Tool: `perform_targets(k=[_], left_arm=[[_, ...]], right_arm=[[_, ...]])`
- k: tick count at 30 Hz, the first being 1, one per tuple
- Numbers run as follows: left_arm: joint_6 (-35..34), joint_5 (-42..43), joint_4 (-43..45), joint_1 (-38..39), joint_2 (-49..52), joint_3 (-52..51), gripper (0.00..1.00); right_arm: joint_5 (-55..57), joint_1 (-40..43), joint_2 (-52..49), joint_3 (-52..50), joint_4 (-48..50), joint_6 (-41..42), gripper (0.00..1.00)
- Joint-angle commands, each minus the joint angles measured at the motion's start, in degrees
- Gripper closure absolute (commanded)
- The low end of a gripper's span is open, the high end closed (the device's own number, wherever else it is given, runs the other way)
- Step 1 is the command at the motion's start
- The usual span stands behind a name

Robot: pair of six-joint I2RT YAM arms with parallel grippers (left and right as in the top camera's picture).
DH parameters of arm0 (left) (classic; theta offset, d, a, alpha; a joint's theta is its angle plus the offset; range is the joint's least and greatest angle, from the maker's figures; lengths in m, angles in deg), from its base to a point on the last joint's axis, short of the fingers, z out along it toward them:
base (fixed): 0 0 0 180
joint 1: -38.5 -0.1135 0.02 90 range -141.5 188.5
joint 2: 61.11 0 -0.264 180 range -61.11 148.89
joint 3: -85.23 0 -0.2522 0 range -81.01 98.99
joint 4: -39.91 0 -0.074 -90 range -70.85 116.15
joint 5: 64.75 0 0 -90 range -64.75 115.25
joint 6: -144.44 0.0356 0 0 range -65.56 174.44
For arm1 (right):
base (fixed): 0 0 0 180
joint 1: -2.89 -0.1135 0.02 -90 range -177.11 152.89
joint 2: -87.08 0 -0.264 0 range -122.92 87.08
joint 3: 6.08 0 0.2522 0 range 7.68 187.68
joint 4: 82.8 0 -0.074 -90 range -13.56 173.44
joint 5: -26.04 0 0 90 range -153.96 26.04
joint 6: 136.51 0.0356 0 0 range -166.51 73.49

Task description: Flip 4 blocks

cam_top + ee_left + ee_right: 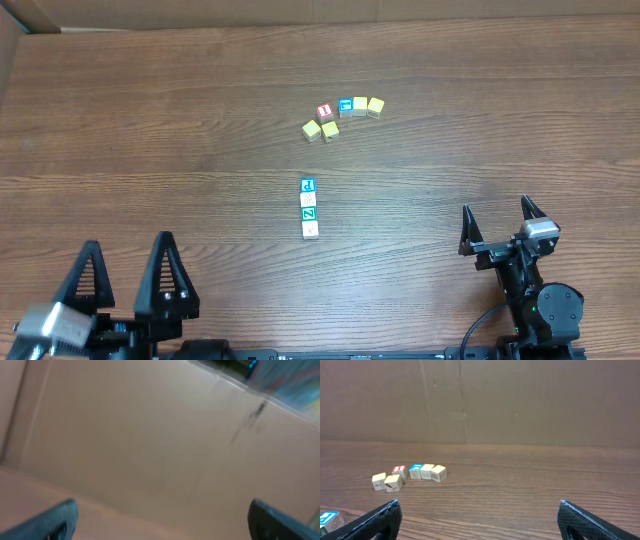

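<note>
- Four small wooden alphabet blocks (309,207) lie in a touching column at the middle of the brown wood-grain tabletop (150,120). From 12 to 6 o'clock they are: blue-faced block (308,185), pale patterned block (308,199), teal block with a white Z (309,213), cream-faced block (310,229).
- At 12 o'clock of the column, apart from it, sits a loose cluster: plain yellow cubes (311,129), a red cube marked "1" (324,111) and a small blue-faced cube (346,106).
- The right pincer (496,206) stands at 3 o'clock, well apart, fingers spread wide, holding nothing.
- The left pincer (127,247) stands near 9 o'clock, well apart, also spread wide and holding nothing.
</note>
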Motion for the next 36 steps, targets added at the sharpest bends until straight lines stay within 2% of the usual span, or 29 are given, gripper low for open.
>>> perform_targets(k=[1,9,13,21,29,33,36], left_arm=[[0.39,-0.50,11.37,0.81,-4.83,-8.41,0.00],[0.35,-0.61,42.84,1.11,-10.54,-26.84,0.00],[0.31,-0.74,49.64,1.11,-10.54,-34.21,0.00],[0.31,-0.94,49.94,1.11,-10.54,-46.95,0.00],[0.98,-2.19,47.95,1.11,-10.56,-55.12,0.00],[4.83,-1.81,41.75,1.11,-10.56,-55.10,0.00],[11.78,1.05,38.07,1.11,-10.56,-55.10,0.00]], right_arm=[[-0.33,0.24,0.57,-0.61,0.28,-0.13,0.00],[-0.33,0.24,0.57,-0.61,0.28,-0.13,0.00],[-0.33,0.24,0.57,-0.61,0.28,-0.13,0.00],[-0.33,0.24,0.57,-0.61,0.28,-0.13,0.00],[-0.33,0.24,0.57,-0.61,0.28,-0.13,0.00],[-0.33,0.24,0.57,-0.61,0.28,-0.13,0.00],[-0.33,0.24,0.57,-0.61,0.28,-0.13,0.00]])
